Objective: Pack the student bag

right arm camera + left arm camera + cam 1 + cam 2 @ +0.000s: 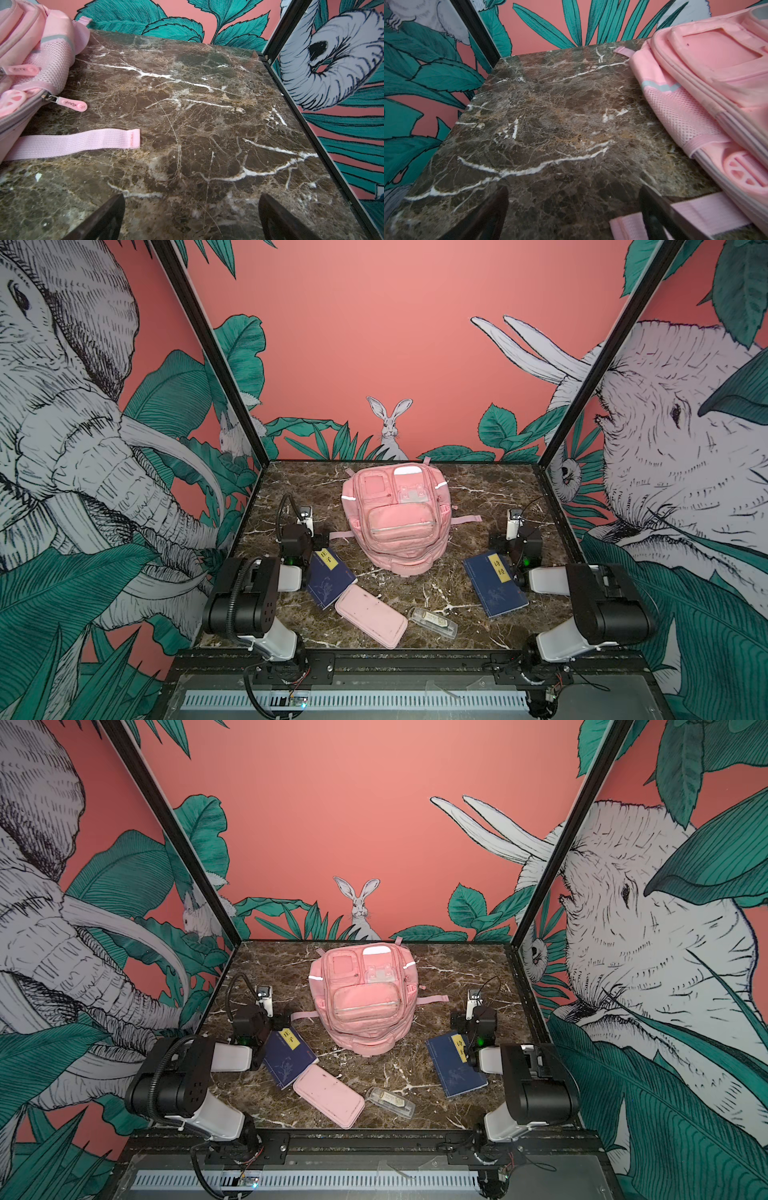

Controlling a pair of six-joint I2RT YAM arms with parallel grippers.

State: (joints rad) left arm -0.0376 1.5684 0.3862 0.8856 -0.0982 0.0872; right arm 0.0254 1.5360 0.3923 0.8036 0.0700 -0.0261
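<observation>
Closest in, left gripper (573, 195) and right gripper (192, 197) both spread wide, holding nothing, flanking the student bag (395, 518).

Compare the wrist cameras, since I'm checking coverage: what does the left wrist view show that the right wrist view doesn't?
Only the left wrist view: the square front pocket of the large soft pink fabric backpack. Only the right wrist view: the small pink zipper pulls hanging from the backpack. Both: the backpack's mesh side, the tabletop, and an open, empty tool (left tool, right tool respectively).
</observation>
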